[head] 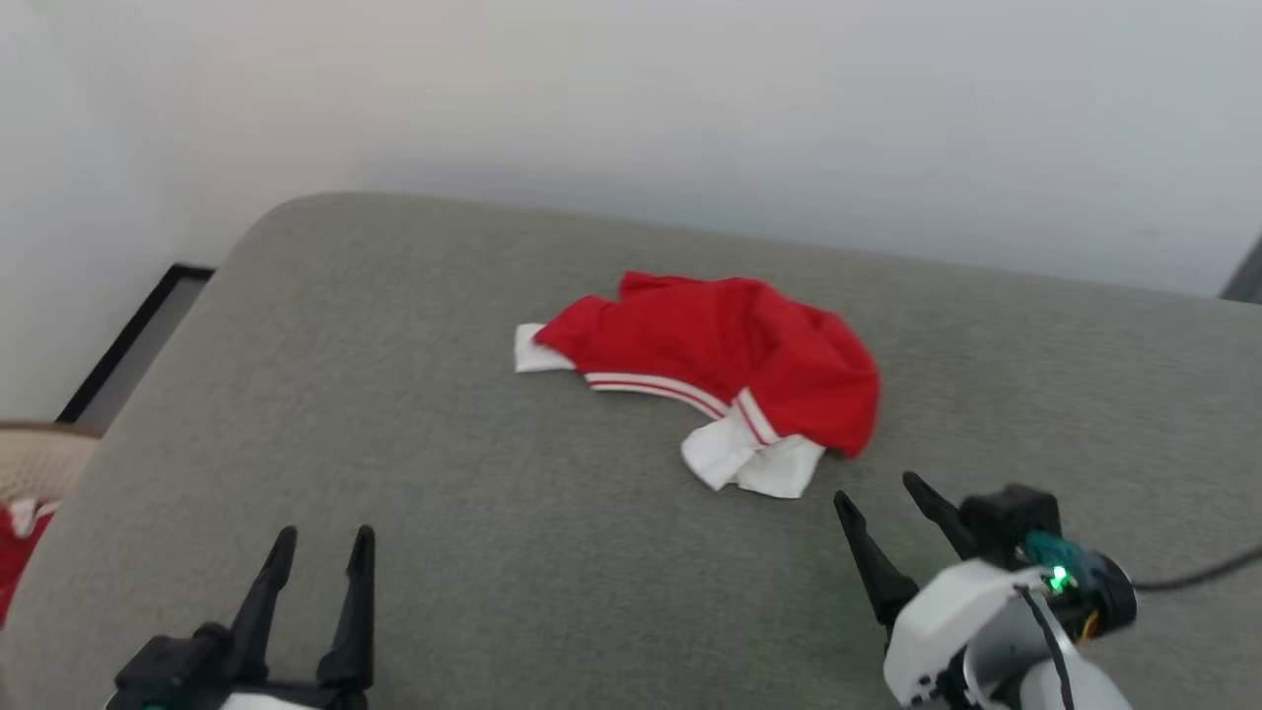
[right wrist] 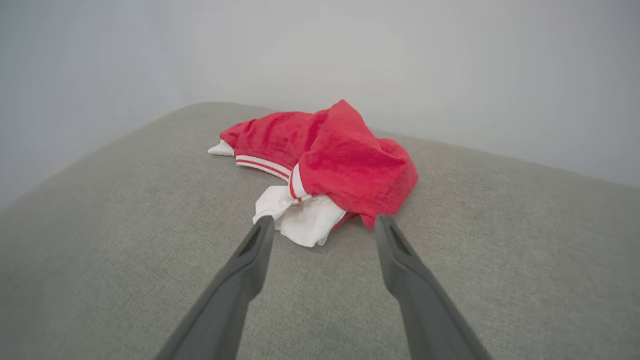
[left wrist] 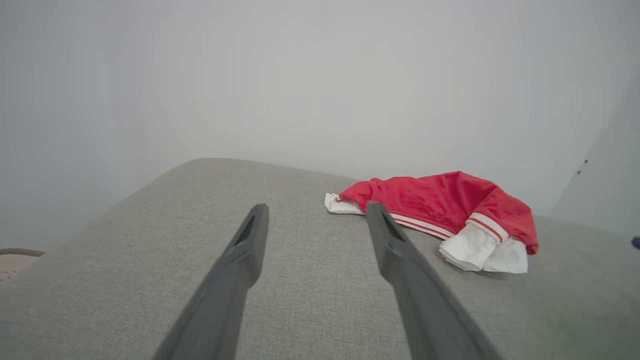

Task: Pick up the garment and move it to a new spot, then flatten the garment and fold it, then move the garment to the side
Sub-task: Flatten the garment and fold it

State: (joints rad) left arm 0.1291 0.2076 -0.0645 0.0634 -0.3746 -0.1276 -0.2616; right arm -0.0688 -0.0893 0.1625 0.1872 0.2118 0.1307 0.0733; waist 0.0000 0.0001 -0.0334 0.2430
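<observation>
Far left, off the edge of the grey cushion (head: 473,493): a beige basket (head: 44,456) with a red cloth (head: 18,557) in it. Next, my left gripper (head: 325,534), fingers spread over bare cushion, well apart from the garment (head: 720,360). Centre, toward the far side: the garment lies in a crumpled heap, red body uppermost, white sleeve ends bunched at its near edge, one white end poking out at its left. Bare cushion lies between it and each gripper. Right of centre: my right gripper (head: 877,490), fingers spread, tips near the white sleeve ends; the head view shows a gap. Far right: a dark cable (head: 1203,570). The left wrist view puts the garment right of my fingers; the right wrist view puts it dead ahead, stripe bands clear.
</observation>
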